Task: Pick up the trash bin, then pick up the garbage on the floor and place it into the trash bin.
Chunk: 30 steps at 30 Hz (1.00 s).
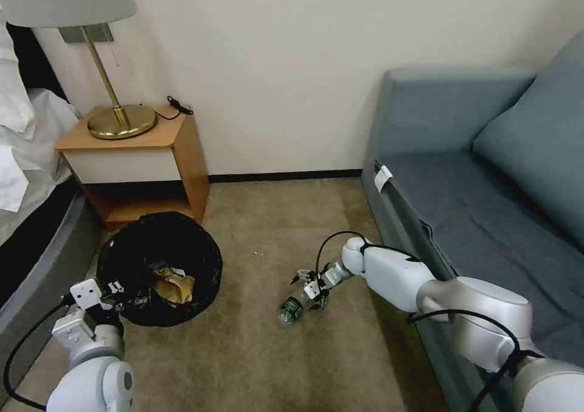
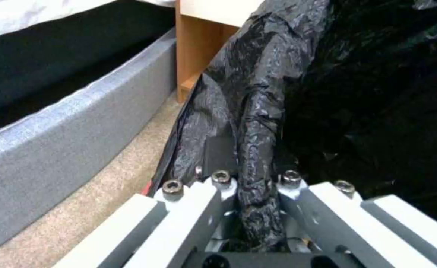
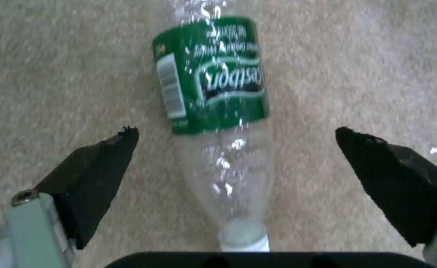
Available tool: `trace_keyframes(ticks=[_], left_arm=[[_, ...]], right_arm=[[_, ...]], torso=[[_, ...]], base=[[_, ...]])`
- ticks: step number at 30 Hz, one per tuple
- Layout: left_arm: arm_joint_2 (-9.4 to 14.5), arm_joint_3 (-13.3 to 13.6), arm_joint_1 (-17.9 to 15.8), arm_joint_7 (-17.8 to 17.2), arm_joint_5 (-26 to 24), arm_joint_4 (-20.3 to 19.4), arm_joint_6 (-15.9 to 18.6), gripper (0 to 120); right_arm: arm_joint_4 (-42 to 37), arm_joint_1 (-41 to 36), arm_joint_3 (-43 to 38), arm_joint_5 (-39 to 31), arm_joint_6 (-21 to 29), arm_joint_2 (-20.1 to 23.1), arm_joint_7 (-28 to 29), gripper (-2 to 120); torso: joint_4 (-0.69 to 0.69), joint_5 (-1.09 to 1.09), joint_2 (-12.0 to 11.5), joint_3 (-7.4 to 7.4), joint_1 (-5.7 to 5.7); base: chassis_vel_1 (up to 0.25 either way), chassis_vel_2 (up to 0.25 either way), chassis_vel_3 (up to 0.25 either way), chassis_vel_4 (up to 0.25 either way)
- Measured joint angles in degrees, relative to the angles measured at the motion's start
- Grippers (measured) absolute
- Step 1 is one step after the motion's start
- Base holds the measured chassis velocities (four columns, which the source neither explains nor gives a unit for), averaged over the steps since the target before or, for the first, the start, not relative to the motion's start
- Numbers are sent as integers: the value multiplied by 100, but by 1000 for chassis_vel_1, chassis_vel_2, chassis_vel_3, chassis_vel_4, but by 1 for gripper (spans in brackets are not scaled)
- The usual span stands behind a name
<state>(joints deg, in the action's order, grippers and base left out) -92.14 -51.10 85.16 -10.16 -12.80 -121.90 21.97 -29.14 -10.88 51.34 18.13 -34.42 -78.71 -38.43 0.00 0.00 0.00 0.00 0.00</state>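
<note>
Trash bin point(image 1: 159, 266) on carpet just in front of nightstand point(image 1: 137, 156), w/ black liner bag open upward so litter can drop in; tan and gold-brown wrappers point(image 1: 173, 284) already inside, so prob. most of the job done. Left claw point(image 1: 112, 290) at bin's near rim, closed tight on a bunched fold of the liner point(image 2: 255, 156), seemingly to keep bin steady and in reach while other arm collects. Clear bottle point(image 1: 292, 307) w/ green label lying on its side on carpet, well to the right of bin, near sofa point(image 1: 486, 187) base. Right claw point(image 1: 314, 290) low over bottle, spread wide, nothing held; black fingertips point(image 3: 99, 167) either side of bottle's bare lower half point(image 3: 228, 167), cap end toward the wrist, so a squeeze across the narrow body looks set up. Label text upside down in right wrist view, white script on green, only partly legible, brand not readable w/ confidence; barcode strip along label edge.
</note>
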Motion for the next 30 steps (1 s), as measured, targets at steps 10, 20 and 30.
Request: trace_keyframes(ticks=[10, 20, 30], left_arm=[[0, 9, -31, -6, 15, 36, -5, 2], [0, 30, -16, -10, 37, 67, -22, 2], [0, 20, 31, -13, 32, 51, -62, 2]], right_arm=[[137, -100, 42, 27, -3, -171, 20, 100], [260, -232, 124, 54, -6, -319, 46, 100], [325, -317, 247, 51, -3, -441, 44, 92]], torso=[[0, 0, 0, 0, 0], [0, 0, 0, 0, 0], [0, 0, 0, 0, 0]], base=[[0, 0, 0, 0], [0, 0, 0, 0], [0, 0, 0, 0]])
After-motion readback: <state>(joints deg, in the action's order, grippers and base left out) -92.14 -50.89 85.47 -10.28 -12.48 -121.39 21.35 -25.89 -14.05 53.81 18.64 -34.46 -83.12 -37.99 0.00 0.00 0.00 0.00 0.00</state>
